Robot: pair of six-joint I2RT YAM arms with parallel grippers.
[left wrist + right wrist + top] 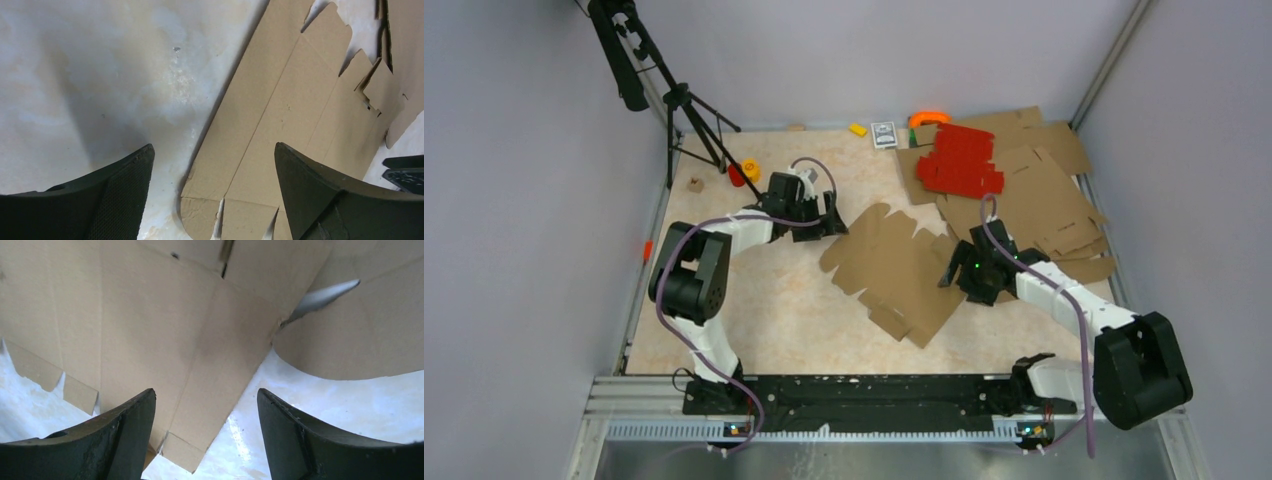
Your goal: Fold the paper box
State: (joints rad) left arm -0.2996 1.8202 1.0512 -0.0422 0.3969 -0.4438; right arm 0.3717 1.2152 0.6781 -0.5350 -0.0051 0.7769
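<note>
Paper box (894, 270) lies flat between open left fingers (120, 200) and open right fingers (125, 440).

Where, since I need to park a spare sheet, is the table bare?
Bare: the near strip of table between left arm, box and base rail. Crowded: far right, under brown sheets and red sheets.

The paper box (894, 270) lay flat and unfolded at the centre of the frame, the left gripper (829, 222) by its upper-left edge and the right gripper (954, 270) at its right edge, with red cardboard sheets (961, 160) stacked on flat brown sheets (1049, 190) in the upper right
</note>
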